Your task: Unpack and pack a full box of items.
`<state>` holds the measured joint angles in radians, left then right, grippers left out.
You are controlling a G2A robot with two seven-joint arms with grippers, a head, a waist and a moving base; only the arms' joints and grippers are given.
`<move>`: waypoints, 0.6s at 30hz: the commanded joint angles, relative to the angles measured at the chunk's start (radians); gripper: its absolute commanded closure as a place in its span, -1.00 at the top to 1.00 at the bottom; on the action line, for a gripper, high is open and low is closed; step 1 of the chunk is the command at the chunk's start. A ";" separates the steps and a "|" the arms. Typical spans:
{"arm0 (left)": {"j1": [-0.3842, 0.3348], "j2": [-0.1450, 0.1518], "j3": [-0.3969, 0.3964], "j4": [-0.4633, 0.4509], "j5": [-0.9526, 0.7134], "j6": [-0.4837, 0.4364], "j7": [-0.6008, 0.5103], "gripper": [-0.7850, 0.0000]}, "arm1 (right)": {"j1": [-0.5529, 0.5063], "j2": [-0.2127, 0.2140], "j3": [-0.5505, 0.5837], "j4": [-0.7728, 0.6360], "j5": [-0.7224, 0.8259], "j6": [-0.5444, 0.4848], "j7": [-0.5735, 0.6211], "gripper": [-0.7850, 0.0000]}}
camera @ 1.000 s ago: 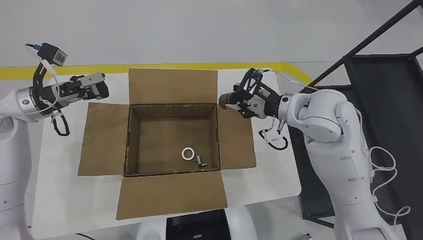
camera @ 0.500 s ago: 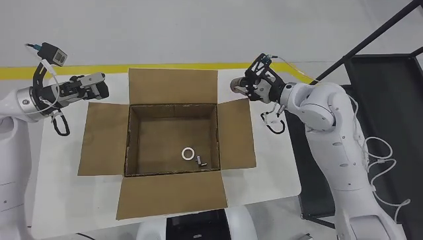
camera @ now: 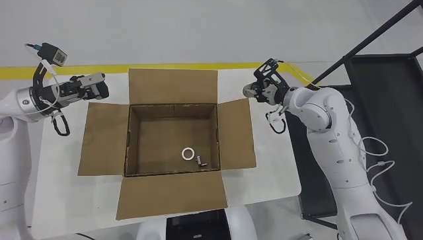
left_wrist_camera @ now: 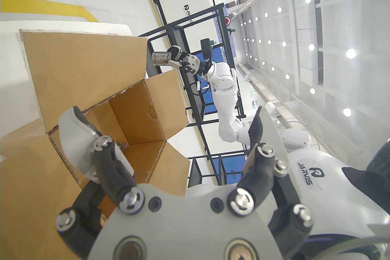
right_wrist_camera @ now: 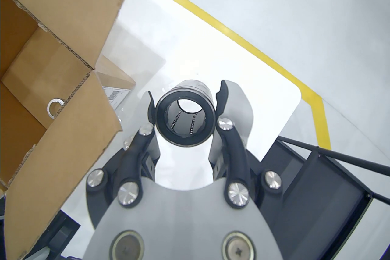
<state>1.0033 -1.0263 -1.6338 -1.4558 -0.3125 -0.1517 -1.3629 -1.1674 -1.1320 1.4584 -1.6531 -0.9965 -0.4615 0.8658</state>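
Steel linear bearing [right_wrist_camera: 193,86] is clamped across its barrel by the right gripper [right_wrist_camera: 186,95], bore facing back along the fingers. It hangs over the table [camera: 277,167] at 2 o'clock from the box [camera: 173,110], just off the corner of the 3 o'clock flap [camera: 238,134]. Risks we see: a smooth round barrel on narrow pads could twist or slip out on a fast swing. Set on its side, it may roll toward the table edge, and a low path clips the flap. Left gripper [camera: 102,86], fingers spread and empty, sits at 10 o'clock. White ring [camera: 188,153] and small metal part [camera: 201,162] lie on the box floor near 5 o'clock, so we judge unpacking unfinished.
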 commanded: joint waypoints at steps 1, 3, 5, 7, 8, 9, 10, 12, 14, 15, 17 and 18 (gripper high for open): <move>0.000 0.000 0.000 0.000 0.000 0.000 0.000 1.00 | -0.007 0.002 0.002 0.012 -0.003 0.009 0.002 -1.00; 0.000 0.000 0.000 0.000 0.000 0.000 0.000 1.00 | -0.015 0.004 0.004 0.022 -0.003 0.018 0.005 -1.00; 0.000 0.000 0.000 0.000 0.000 0.000 0.000 1.00 | -0.021 0.006 0.002 0.032 -0.007 0.028 0.014 -1.00; 0.000 0.000 0.000 0.000 0.000 0.000 0.000 1.00 | -0.027 0.008 0.002 0.044 -0.011 0.040 0.025 -1.00; 0.000 0.000 0.000 0.000 0.000 0.000 0.000 1.00 | -0.030 0.009 0.002 0.049 -0.011 0.044 0.028 -1.00; 0.000 0.000 0.000 0.000 0.000 0.000 0.000 1.00 | -0.034 0.009 0.002 0.056 -0.008 0.050 0.031 -1.00; 0.000 0.000 0.000 0.000 0.000 0.000 0.000 1.00 | -0.038 0.010 0.003 0.062 -0.008 0.055 0.035 -1.00; 0.000 0.000 0.000 0.000 0.000 0.000 0.000 1.00 | -0.045 0.012 0.004 0.074 -0.002 0.062 0.039 -1.00; 0.000 0.000 0.000 0.000 0.000 0.000 0.000 1.00 | -0.052 0.013 0.001 0.083 -0.002 0.068 0.050 -1.00; 0.000 0.000 0.000 0.000 0.000 0.000 0.000 1.00 | -0.054 0.014 -0.001 0.088 -0.001 0.071 0.054 -1.00; 0.000 0.000 0.000 0.000 0.000 0.000 0.000 1.00 | -0.060 0.015 -0.005 0.099 0.003 0.083 0.062 -1.00; 0.000 0.000 0.000 0.000 0.000 0.000 0.000 1.00 | -0.063 0.015 -0.007 0.104 0.006 0.087 0.065 -1.00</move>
<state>1.0033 -1.0263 -1.6338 -1.4558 -0.3125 -0.1517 -1.3629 -1.2276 -1.1172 1.4537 -1.5546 -0.9939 -0.3795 0.9274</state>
